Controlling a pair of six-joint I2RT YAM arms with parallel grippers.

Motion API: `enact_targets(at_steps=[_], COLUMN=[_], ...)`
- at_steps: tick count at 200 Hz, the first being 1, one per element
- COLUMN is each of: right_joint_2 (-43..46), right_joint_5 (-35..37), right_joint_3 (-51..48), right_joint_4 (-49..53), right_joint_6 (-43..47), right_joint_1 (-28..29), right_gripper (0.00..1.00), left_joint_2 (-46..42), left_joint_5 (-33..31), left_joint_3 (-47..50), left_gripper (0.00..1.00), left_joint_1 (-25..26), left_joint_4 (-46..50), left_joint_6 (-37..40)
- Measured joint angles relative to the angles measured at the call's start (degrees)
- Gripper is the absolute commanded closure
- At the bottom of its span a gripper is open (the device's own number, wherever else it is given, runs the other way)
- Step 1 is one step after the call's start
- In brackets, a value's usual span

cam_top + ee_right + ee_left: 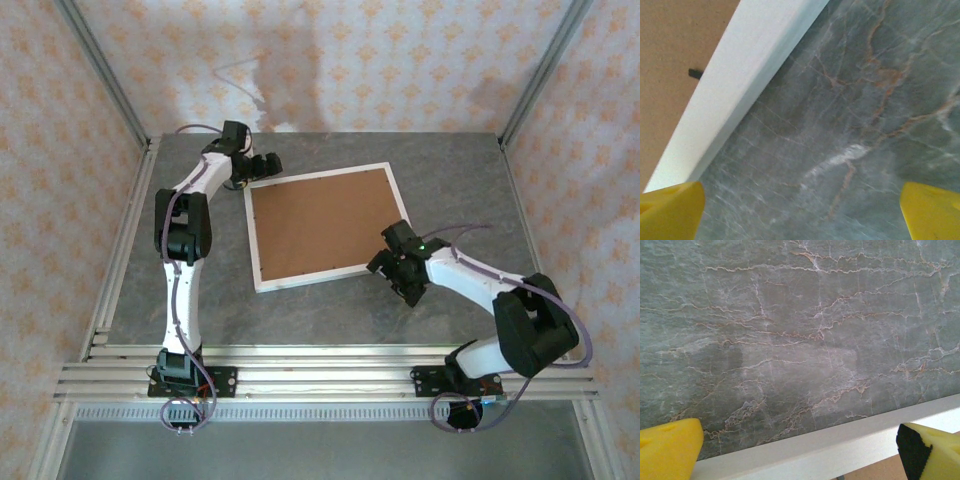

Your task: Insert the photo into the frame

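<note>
Frame (316,181) lay flat between my left gripper (265,165) at its far-left corner and right gripper (395,272) at its near-right, both wide, empty

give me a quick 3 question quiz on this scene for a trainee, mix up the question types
1. Fill in: the left end effector and the right end effector both have jaws standing ____.
2. True or false: the frame lies flat with its brown backing board facing up.
3. Which one is at the frame's far left corner? A: left end effector. B: right end effector.
Key: 1 open; 2 true; 3 A.
</note>
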State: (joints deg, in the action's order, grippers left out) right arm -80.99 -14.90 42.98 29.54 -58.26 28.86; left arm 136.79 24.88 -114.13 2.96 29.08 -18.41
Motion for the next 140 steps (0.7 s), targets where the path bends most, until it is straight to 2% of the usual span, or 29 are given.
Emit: enact_targets(at_steps=[50, 95, 140], right_joint_2=[-4.42, -8.63, -12.79], right_joint_5=[0.55, 0.92, -3.17], right_joint_3=[0.13, 5.16, 10.80], right_joint_4=[-14.60, -9.55, -3.98], right_joint_6=[-4.31, -3.10, 0.46], right_joint_1=[0.09, -0.17, -3.41], right_gripper=[0.00, 0.00, 0.01], left_joint_2=[-7.32, -16.48, -23.39], left_joint_5=[3.34, 6.01, 5.31], left_joint_3=[12.55, 26.32, 37.18], left_gripper=[0.02, 0.02, 0.03], left_joint_1=[0.00, 0.02, -0.24], left_joint_4=[-4.72, -6.25, -9.73], left_joint_6=[0.46, -1.03, -2.75])
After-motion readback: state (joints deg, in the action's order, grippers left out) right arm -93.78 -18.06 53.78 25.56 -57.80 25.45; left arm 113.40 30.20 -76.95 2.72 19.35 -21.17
